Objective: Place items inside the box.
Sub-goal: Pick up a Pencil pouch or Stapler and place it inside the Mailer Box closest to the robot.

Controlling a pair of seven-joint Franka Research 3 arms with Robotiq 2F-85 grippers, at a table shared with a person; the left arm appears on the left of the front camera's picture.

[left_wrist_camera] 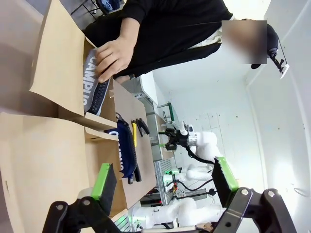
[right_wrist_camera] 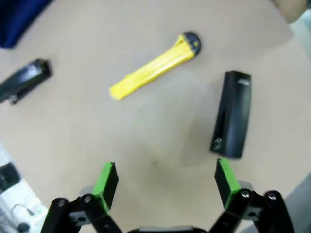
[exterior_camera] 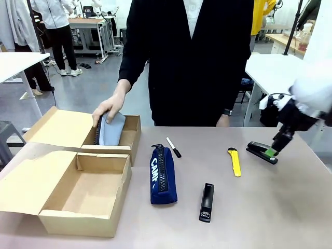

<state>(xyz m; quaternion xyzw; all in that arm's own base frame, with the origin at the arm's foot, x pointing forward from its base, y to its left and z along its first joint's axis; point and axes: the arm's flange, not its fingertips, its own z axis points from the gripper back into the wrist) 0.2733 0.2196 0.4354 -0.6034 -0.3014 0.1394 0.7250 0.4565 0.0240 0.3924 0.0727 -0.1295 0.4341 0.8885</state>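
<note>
Grey-brown table (exterior_camera: pixel 290 207): a person's hand (exterior_camera: pixel 109 110) presses the grey pencil case (exterior_camera: pixel 111 130) into the far box (exterior_camera: pixel 134 125). The right gripper (exterior_camera: pixel 272 152) hangs wide open right at the stapler (exterior_camera: pixel 256 148), and the left gripper (left_wrist_camera: pixel 164 178) is spread open too.

- navy pencil case (exterior_camera: pixel 163 175), lying on the surface: white capitals "CAMP" run lengthwise down its side in the front view; the rest of the word turns out of sight round the fabric
- grey pencil case (left_wrist_camera: pixel 93 82), in the left wrist view: white capitals run sideways along it and read "CAMPU"; the last letter, farthest from the person's hand (left_wrist_camera: pixel 114 57), is not clear
- slim black bar (exterior_camera: pixel 206 202): a small patch of white print at its near end; too small to read
- black stapler (right_wrist_camera: pixel 233 114): a small pale mark near one end; blurred, not legible
</note>
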